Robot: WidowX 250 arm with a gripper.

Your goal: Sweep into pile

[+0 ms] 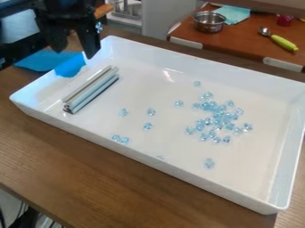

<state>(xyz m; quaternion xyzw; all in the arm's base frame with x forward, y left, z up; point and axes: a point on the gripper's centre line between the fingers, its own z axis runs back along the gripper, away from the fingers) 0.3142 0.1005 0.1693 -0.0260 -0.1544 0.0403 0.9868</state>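
Above the left corner of the tray, as the camera sees it, my gripper hangs with its two fingers apart and nothing held between them. Step in hand, as I judge it: taking up the slim grooved bar, which appears to be the sweeping tool. Recommended: come down over the bar's middle, a finger along each long side, clear of the tray wall and the blue material at the rim. Close firmly, since a bar held off-centre could pivot. For the sweep, its lower edge should meet the tray floor evenly, pressed lightly; a raised edge would let beads slip under. Strokes should start behind the stray beads and run slowly toward the main cluster, as small faceted pieces may skitter.

Position of the beads: well apart from me, toward the tray's right, in a loose cluster. Strays lie between it and the bar, others beside the near wall. Finding: gathering incomplete.
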